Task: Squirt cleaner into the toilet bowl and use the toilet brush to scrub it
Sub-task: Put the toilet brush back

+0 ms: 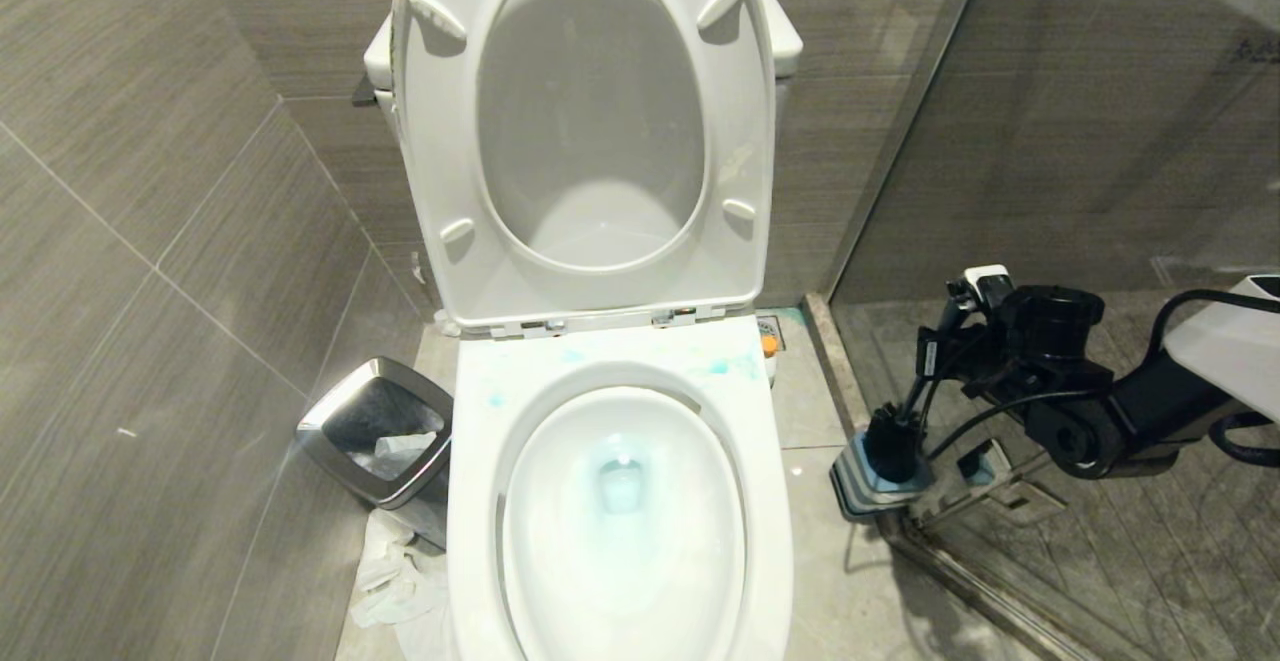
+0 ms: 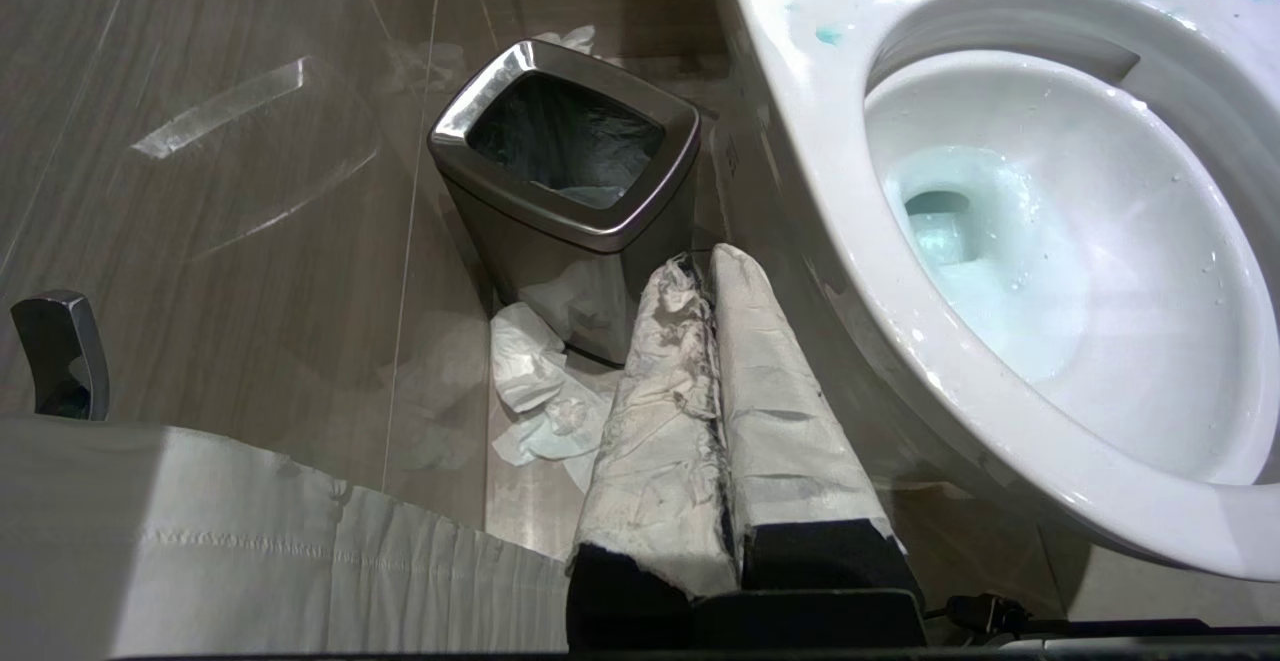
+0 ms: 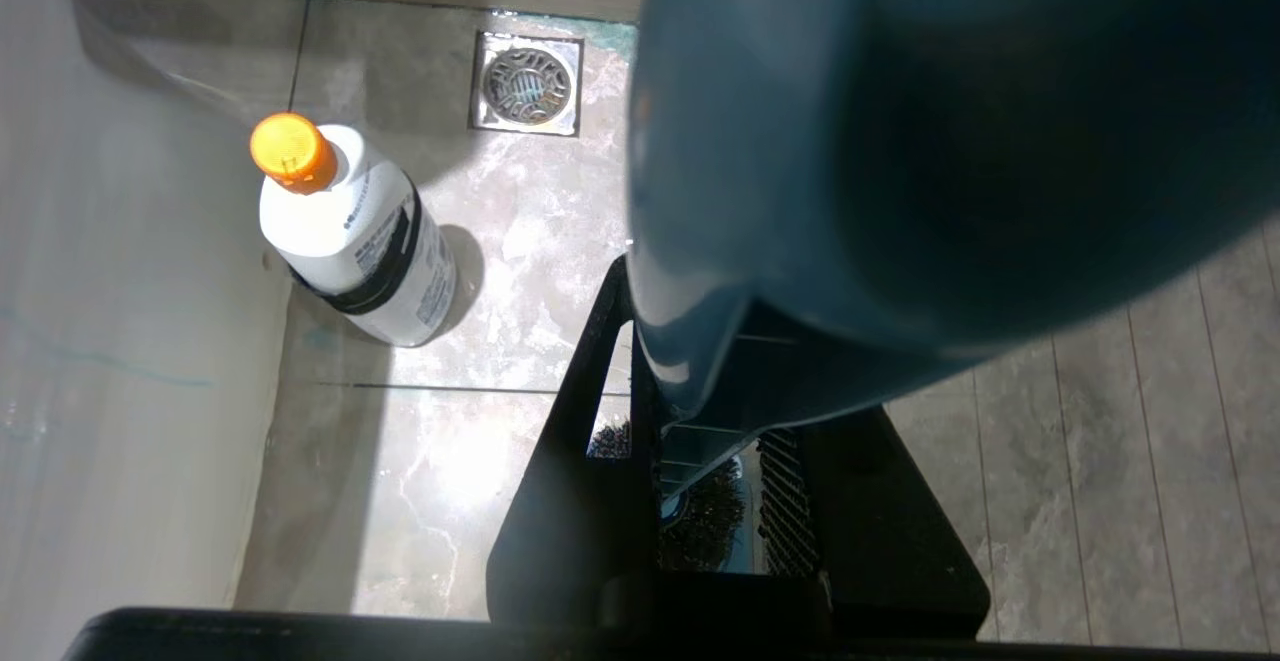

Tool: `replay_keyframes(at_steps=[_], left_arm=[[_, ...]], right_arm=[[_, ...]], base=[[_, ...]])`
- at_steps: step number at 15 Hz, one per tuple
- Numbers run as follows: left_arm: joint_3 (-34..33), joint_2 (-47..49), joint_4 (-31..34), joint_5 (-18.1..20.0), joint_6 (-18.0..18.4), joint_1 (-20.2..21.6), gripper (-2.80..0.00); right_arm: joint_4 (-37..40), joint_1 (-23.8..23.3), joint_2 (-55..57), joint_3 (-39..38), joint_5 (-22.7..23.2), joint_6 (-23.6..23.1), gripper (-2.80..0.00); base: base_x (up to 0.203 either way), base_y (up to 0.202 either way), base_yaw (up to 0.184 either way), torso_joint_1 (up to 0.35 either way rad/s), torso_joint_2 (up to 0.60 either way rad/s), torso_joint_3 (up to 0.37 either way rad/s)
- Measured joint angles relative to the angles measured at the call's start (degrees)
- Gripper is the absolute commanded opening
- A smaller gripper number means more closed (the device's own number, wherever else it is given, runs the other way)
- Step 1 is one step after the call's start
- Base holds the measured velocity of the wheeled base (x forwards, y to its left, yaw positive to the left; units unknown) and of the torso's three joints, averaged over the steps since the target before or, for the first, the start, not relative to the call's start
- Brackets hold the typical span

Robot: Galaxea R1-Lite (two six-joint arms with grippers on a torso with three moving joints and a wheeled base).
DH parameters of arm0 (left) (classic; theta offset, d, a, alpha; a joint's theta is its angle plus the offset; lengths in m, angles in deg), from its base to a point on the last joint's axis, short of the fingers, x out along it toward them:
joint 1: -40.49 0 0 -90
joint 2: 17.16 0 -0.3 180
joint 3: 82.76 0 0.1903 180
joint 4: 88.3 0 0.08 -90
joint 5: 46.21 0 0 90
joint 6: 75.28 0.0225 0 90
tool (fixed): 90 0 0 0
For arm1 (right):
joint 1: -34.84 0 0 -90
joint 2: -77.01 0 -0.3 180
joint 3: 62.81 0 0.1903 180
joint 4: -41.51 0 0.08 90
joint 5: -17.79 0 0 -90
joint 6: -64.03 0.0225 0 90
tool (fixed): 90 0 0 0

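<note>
The right gripper [image 1: 935, 366] pinches the toilet brush [image 1: 905, 411], a slim dark teal handle with a round black bristle head, its jaws pressed against the handle's flattened top. The brush head sits in the square grey-blue ribbed holder [image 1: 870, 486] at four o'clock from the large white glossy ceramic toilet bowl [image 1: 620, 581]. Doing this step well probably means lowering straight down until the bristles rest fully in the holder, then letting go of the handle. Turquoise cleaner [image 1: 622, 481] tints the water and smears the rim near twelve o'clock. The left gripper [image 2: 715, 266] hangs with jaws pressed together beside a chrome-rimmed waste bin [image 2: 565, 206].
</note>
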Motion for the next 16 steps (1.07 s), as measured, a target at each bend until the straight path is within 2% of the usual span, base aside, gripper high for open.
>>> replay_keyframes(at_steps=[6, 16], left_arm=[[0.00, 0.00, 0.00, 0.00, 0.00, 0.00, -2.80], [0.00, 0.00, 0.00, 0.00, 0.00, 0.00, -2.80]], right_arm=[[-0.51, -0.04, 2.39, -1.01, -0.24, -0.08, -2.80], [-9.37, -0.24, 8.16, -5.96, -0.25, -3.53, -2.80]], base=[[0.000, 0.000, 0.000, 0.000, 0.00, 0.000], [0.000, 0.000, 0.000, 0.000, 0.00, 0.000]])
